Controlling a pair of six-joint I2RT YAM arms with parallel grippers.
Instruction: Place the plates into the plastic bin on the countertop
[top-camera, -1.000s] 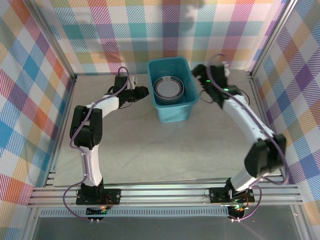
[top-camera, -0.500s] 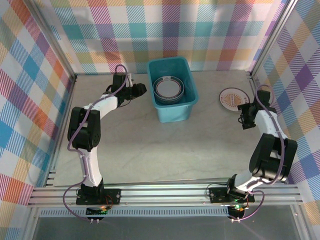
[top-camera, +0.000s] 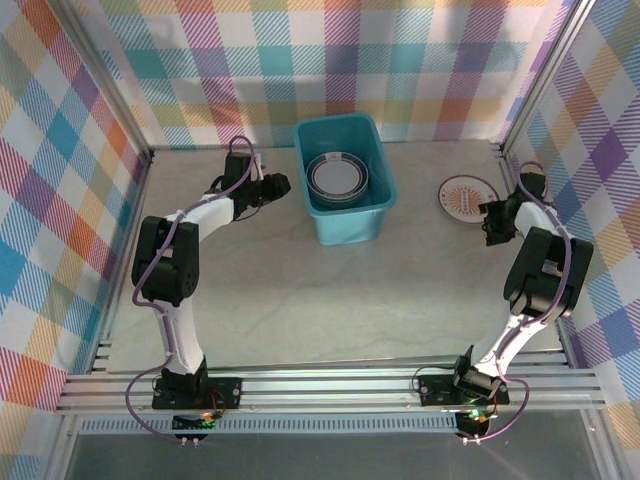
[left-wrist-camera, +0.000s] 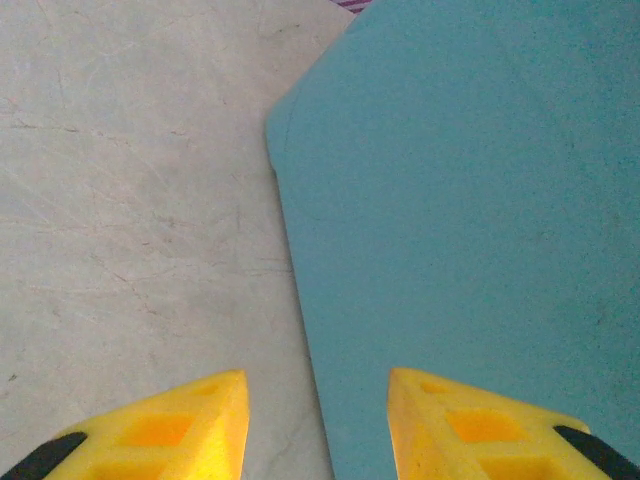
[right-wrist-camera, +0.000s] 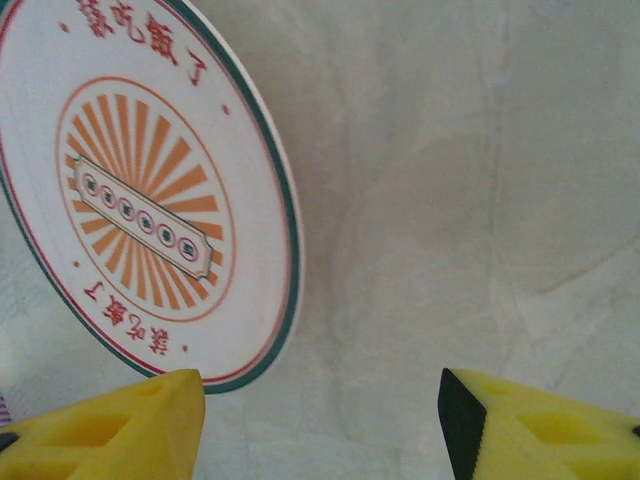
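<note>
The teal plastic bin (top-camera: 350, 228) stands at the back middle of the countertop (top-camera: 300, 290), with a stack of plates (top-camera: 338, 177) inside it. One more plate (top-camera: 468, 196), white with an orange sunburst centre, lies flat near the right wall. My right gripper (top-camera: 491, 220) is just beside that plate's near-right edge. In the right wrist view the plate (right-wrist-camera: 150, 190) lies ahead to the left, and the right gripper (right-wrist-camera: 320, 420) is open over bare countertop. My left gripper (top-camera: 280, 184) is open at the bin's left wall (left-wrist-camera: 460, 200), whose lower edge runs between the fingers (left-wrist-camera: 200, 430).
Aluminium rails (top-camera: 330, 385) edge the near side, and plaid walls close in the left, back and right. The right arm's elbow (top-camera: 545, 265) sits close to the right wall. Open countertop lies in front of the bin.
My right arm has swung from the bin's right side out to the right wall and now sits by the sunburst plate. The left gripper has barely shifted.
</note>
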